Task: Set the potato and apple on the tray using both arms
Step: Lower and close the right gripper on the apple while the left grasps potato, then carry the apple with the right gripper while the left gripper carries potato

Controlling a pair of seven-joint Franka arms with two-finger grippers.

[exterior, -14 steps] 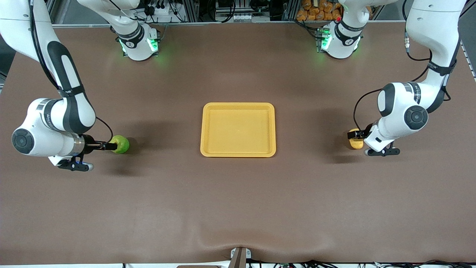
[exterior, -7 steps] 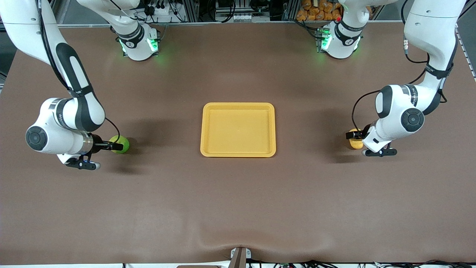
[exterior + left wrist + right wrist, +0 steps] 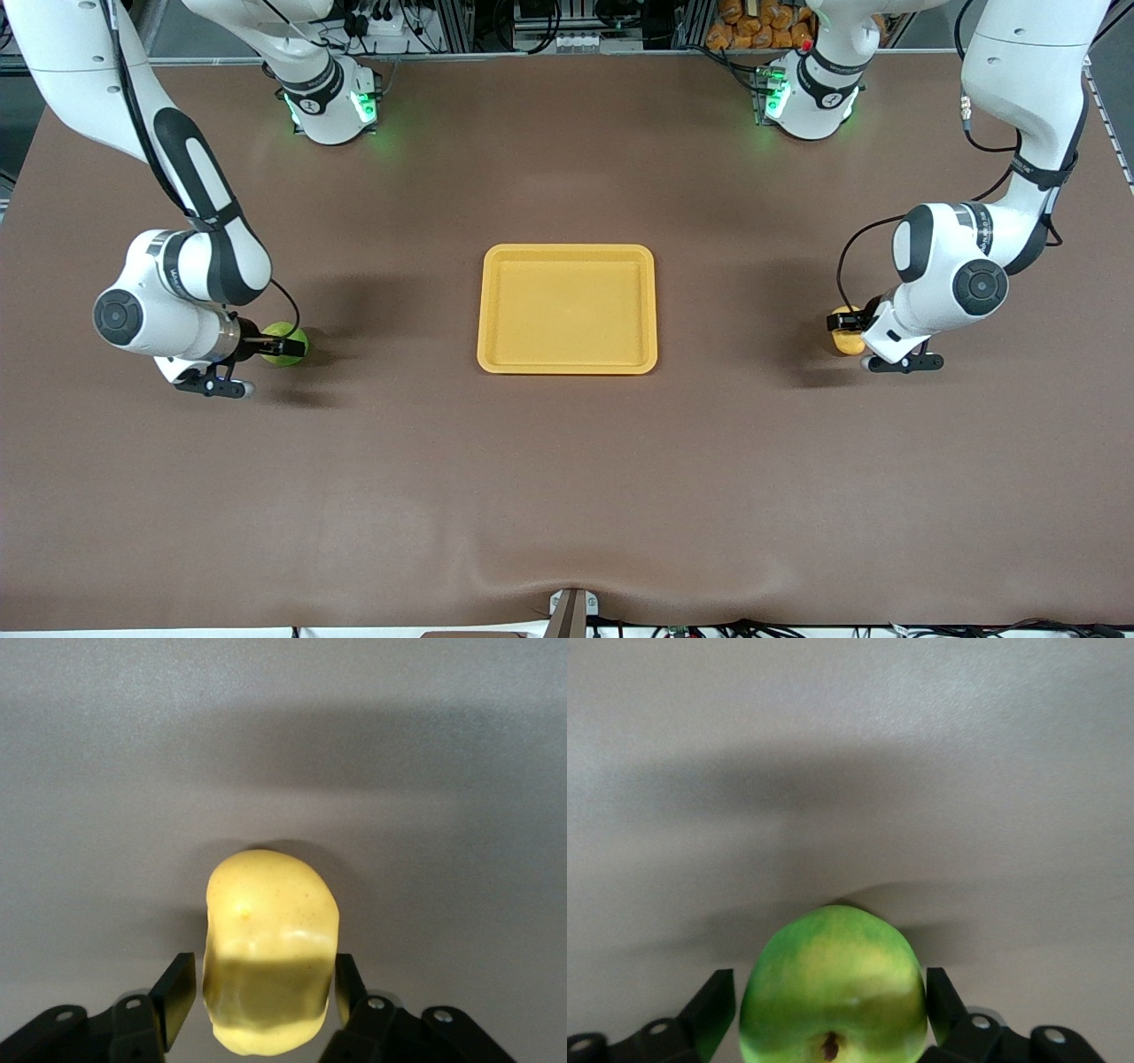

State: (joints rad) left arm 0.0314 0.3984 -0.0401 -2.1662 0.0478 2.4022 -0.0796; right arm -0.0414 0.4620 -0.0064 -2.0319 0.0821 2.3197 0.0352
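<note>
The yellow-orange tray (image 3: 567, 251) lies at the table's middle with nothing in it. The potato (image 3: 846, 341) rests on the table toward the left arm's end. My left gripper (image 3: 842, 325) is still open around it, and in the left wrist view the fingers (image 3: 177, 997) stand at the sides of the potato (image 3: 270, 943). The green apple (image 3: 291, 335) rests on the table toward the right arm's end. My right gripper (image 3: 282, 347) is open with a finger on each side of it. In the right wrist view the fingers (image 3: 713, 1010) stand just off the apple (image 3: 833, 992).
The brown table (image 3: 567, 478) runs wide on all sides of the tray. Both arm bases (image 3: 328, 102) stand at the table's edge farthest from the front camera. A small mount (image 3: 571, 611) sits at the edge nearest it.
My right arm's elbow has swung toward the tray and its gripper has slid farther over the apple. My left arm has shifted only slightly at the potato. Neither fruit has moved.
</note>
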